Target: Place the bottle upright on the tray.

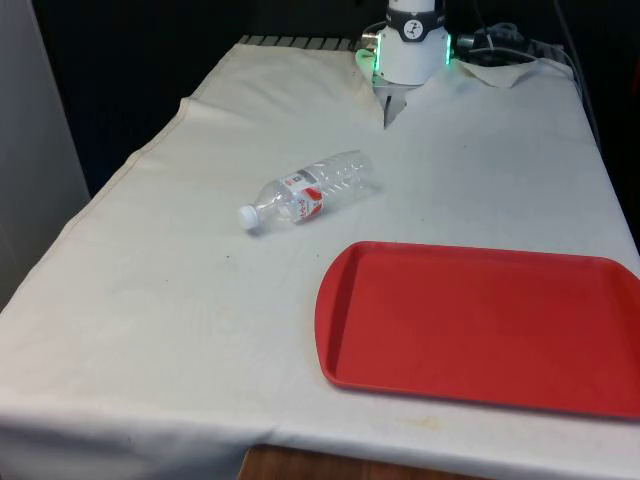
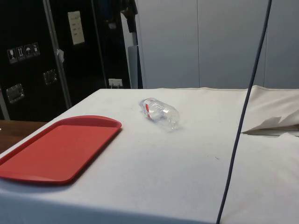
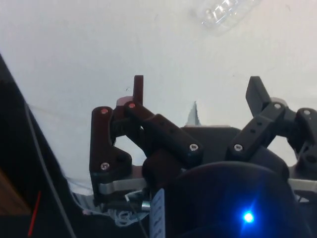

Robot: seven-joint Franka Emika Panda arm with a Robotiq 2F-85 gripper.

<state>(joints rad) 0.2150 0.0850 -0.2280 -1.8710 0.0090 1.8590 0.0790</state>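
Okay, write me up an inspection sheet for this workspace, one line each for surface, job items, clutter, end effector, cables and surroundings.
Surface: table under a white cloth, wrinkled and folded near the robot's end.
Job items: clear plastic bottle with a white cap and red label, lying on its side on the cloth, apart from the tray; red tray, bare, at the table's near edge on the front view's right.
Clutter: nothing seen.
End effector: end effector open, holding nothing, well short of the bottle.
Cables: dark cable hanging across the side view; more cables beside the robot's base.
Surroundings: dark cabinets and pale wall panels behind the table in the side view.
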